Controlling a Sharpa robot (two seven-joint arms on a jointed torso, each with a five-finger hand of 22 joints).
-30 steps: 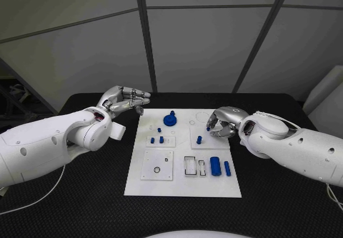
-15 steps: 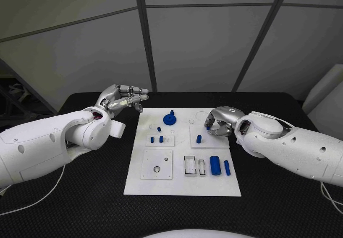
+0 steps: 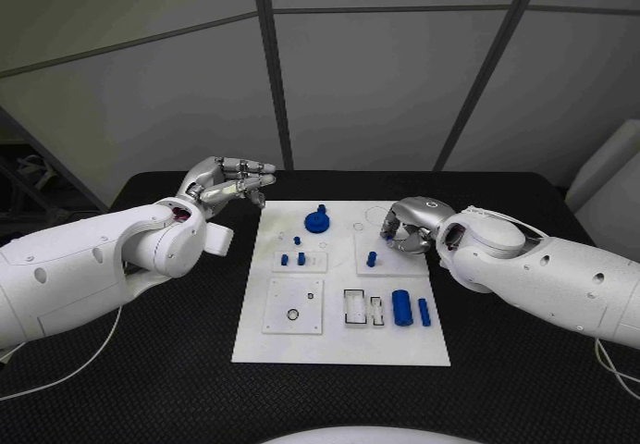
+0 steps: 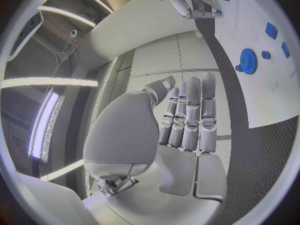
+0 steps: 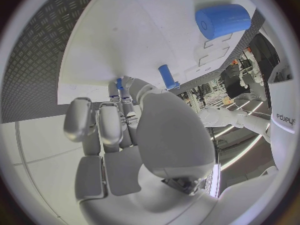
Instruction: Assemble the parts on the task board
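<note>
The white task board [image 3: 340, 338] lies in the middle of the black table. My right hand [image 3: 410, 228] hovers curled over the board's far right part and pinches a small blue peg [image 3: 388, 233], which also peeks out at its fingertips [image 5: 119, 83]. Just in front of it another blue peg [image 3: 372, 260] stands in a raised white block. My left hand [image 3: 229, 180] is lifted off the board's far left corner, fingers stretched side by side [image 4: 190, 110], holding nothing. A blue gear [image 3: 317, 222] sits near the board's far edge.
Two small blue pegs [image 3: 296, 257] stand in the block left of centre. A thick blue cylinder [image 3: 401, 304] and a thin blue pin [image 3: 424, 314] lie near the front right beside rectangular slots. A black ring [image 3: 292, 317] lies on the front left plate.
My right hand has barely moved, its fingers still at the small blue peg. My left hand has stayed by the board's corner.
</note>
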